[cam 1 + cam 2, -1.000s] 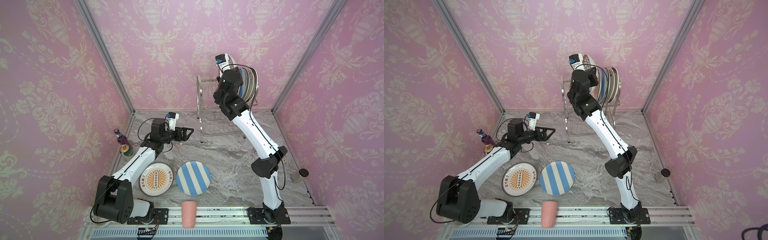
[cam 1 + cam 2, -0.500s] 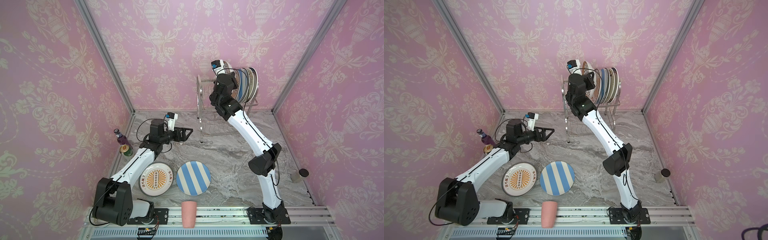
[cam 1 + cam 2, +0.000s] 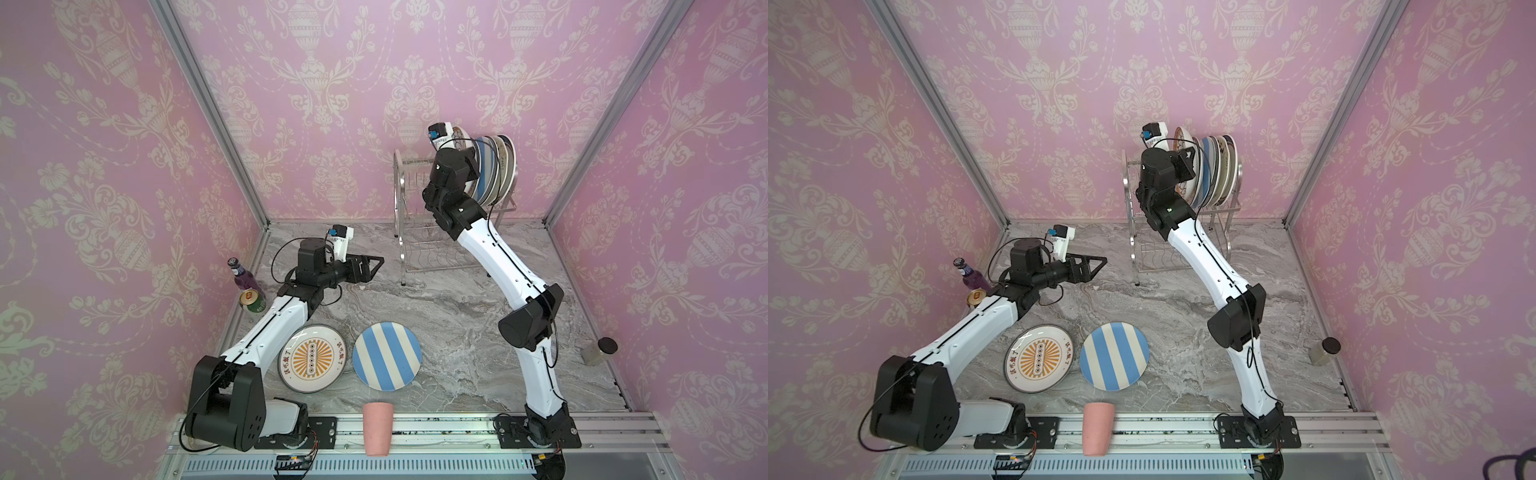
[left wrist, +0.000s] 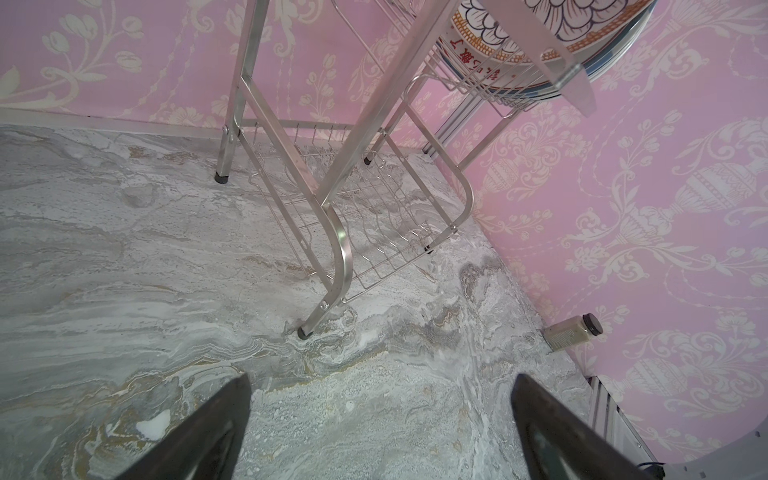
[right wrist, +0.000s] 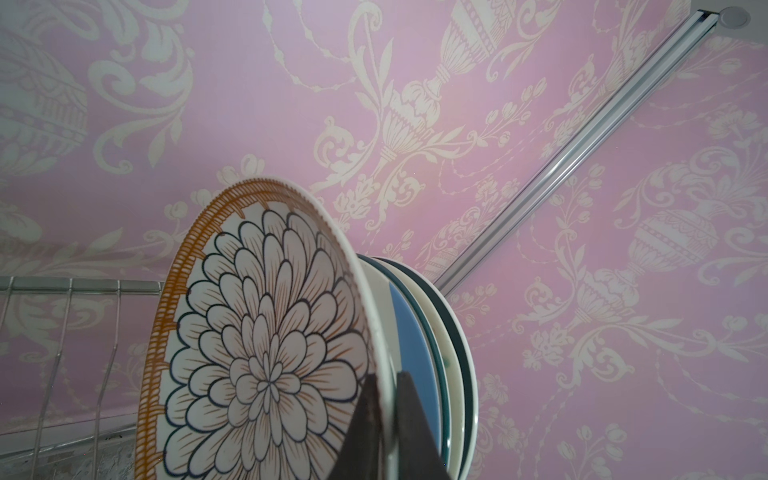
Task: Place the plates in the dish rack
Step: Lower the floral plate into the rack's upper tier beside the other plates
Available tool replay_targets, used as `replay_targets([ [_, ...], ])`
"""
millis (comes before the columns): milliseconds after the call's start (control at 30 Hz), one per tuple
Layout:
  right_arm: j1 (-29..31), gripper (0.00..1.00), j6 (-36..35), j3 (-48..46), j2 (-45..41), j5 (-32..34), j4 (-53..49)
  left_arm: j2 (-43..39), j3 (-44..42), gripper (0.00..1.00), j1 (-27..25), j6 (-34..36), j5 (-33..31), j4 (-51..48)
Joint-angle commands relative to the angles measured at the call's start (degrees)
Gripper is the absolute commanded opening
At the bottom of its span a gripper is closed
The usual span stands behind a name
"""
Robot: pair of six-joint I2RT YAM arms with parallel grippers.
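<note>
1. The plates: one round ceramic plate with a black petal drawing and orange rim [image 5: 266, 374] is clamped at its edge by the right fingers [image 5: 365, 415]. It stands upright at the top tier of the shiny silver wire dish rack [image 3: 400, 195].
2. Beside it, several more plates [image 3: 1219, 166] stand on edge, closely packed.
3. The left fingers [image 4: 199, 436] are apart and empty over the grey marble worktop [image 3: 457, 311].
4. Left to load: an orange-sunburst plate [image 3: 312, 358] and a blue-white striped plate [image 3: 387, 356], both flat on the worktop.
5. A pink cup [image 3: 377, 428], purple bottle [image 3: 241, 274], green can [image 3: 252, 300] and black-lidded jar [image 3: 598, 351] stand aside, blocking nothing.
</note>
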Motion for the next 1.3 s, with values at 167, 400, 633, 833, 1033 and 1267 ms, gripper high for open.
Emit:
replay_targets([
  [167, 0.05, 0.00, 4.98, 1.07, 0.43, -0.28, 4.21, -0.93, -0.37, 0.99, 1.30, -0.95, 2.19, 0.46],
  [400, -0.04, 0.00, 5.04, -0.06, 1.24, 0.44, 3.47, -1.18, -0.04, 0.99, 2.14, -1.18, 2.91, 0.30],
  [633, 0.20, 0.02, 5.48, -0.65, 1.40, 0.61, 2.29, -1.21, -0.05, 0.99, 2.56, -1.09, 2.93, 0.11],
  [833, 0.84, 0.16, 4.28, -0.82, 1.14, 0.28, 2.49, -1.97, -0.47, 0.99, 3.27, -0.54, 2.82, -0.77],
  [1033, 2.14, 0.26, 0.19, 0.01, 1.19, -0.35, 5.77, -2.52, -0.92, 0.99, 3.42, -0.02, 2.39, -1.21],
  [1267, 3.54, 0.41, 1.73, 0.39, -0.47, -1.28, 2.76, -2.71, -0.22, 0.99, 3.60, 1.22, 1.35, -2.93],
])
